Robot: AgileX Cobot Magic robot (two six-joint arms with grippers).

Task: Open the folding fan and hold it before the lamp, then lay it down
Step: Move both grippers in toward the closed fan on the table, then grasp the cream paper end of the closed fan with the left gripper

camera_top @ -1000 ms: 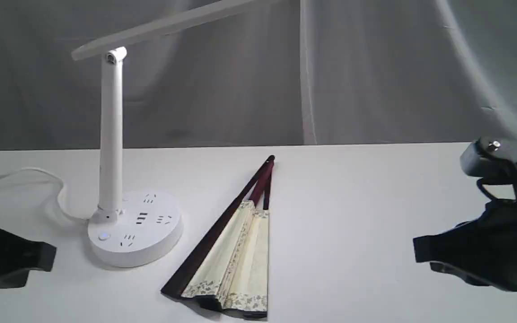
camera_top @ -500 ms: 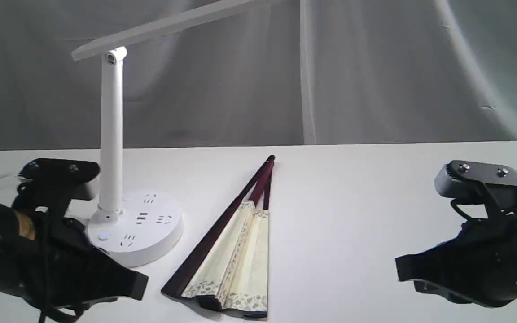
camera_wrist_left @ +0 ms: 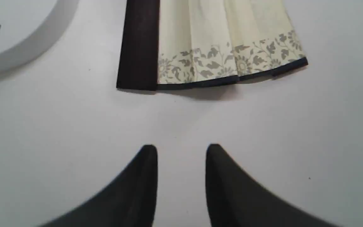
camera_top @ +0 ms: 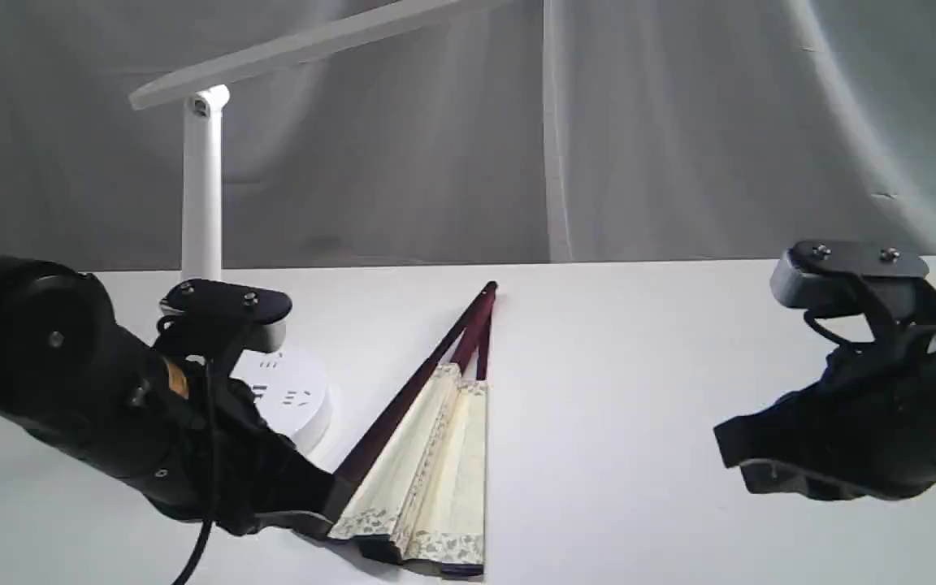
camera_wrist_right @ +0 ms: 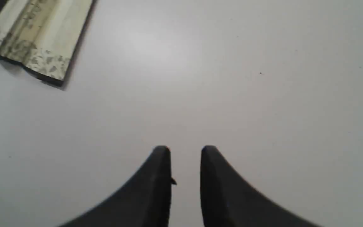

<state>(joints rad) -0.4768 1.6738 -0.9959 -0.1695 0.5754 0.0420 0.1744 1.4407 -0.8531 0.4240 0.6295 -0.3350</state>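
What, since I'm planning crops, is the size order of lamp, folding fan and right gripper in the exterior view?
1. lamp
2. folding fan and right gripper look alike; the gripper seems nearer the camera, so unranked.

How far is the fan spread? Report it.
Barely spread: the fan lies flat on the table, a few pleats showing beside its dark guard, ribs bunched together.

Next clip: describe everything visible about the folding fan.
The cream pleated paper folding fan, grey floral border, dark maroon wooden ribs and guards, lies flat on the white table, barely spread, pivot away from the exterior camera. No gripper touches it; the open left gripper is just short of its wide end.
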